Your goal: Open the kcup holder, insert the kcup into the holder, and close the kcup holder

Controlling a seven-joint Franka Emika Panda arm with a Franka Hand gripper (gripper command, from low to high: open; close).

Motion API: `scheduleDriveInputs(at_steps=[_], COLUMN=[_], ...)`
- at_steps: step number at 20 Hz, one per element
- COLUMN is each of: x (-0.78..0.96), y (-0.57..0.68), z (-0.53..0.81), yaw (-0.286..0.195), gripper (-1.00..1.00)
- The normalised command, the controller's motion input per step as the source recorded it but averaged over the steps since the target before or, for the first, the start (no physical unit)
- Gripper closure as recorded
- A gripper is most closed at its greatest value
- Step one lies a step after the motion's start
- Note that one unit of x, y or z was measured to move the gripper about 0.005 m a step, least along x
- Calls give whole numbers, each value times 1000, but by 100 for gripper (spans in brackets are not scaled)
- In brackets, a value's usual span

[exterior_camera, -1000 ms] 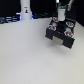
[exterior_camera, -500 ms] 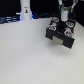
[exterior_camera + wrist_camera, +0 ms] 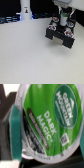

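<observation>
My pincer [image 3: 63, 20] is clamped on the Green Mountain kcup [image 3: 47, 119], above the open kcup holder [image 3: 61, 34]. Risk: misaligned release tips it onto a slot rim.

the arm's white casing [image 3: 64, 4] ends in a dark claw [image 3: 63, 19].

We see a broad, pale grey-white tabletop [image 3: 25, 55], smooth and evenly lit. Beyond the tabletop's far edge the backdrop [image 3: 10, 7] goes dark, near black. On that far edge stands a tall white column, blurred.
</observation>
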Motion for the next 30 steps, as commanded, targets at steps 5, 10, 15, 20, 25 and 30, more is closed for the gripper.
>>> scheduleDriveInputs(at_steps=[5, 10, 15, 20, 25, 30], x=[219, 301, 231, 55, -31, 97], y=[6, 39, 0, 0, -27, 0], z=[-30, -111, -230, -3, 373, -250], yaw=[-89, -101, -114, -65, -16, 0], gripper=[100, 100, 100, 100, 100, 100])
